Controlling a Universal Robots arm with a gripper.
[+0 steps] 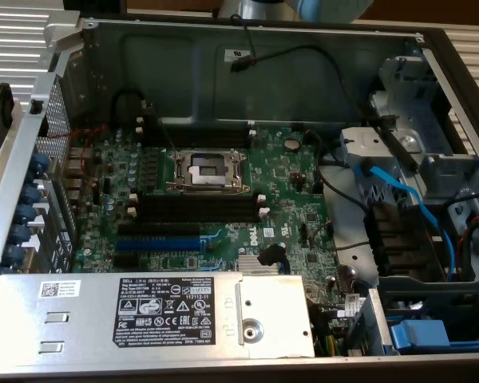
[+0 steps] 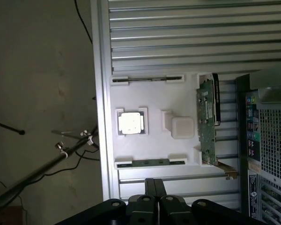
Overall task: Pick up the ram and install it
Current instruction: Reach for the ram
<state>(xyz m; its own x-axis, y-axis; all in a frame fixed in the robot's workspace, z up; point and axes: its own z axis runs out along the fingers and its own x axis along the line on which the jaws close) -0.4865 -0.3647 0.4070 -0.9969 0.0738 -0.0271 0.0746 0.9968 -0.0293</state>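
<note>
A long dark green ram stick lies in a holder of the white tray, just beyond my fingertips. A second thin dark stick rests in the holder at the tray's far side. My gripper hovers above the tray's near edge, its two black fingers pressed together with nothing between them. In the exterior view, the open computer case holds the green motherboard, where black memory slots with white end clips run beside the CPU socket.
The tray also holds a square processor, a white block and an expansion card standing on edge. The case's perforated back panel is beside the tray. In the case are a power supply, blue cables and blue expansion slots.
</note>
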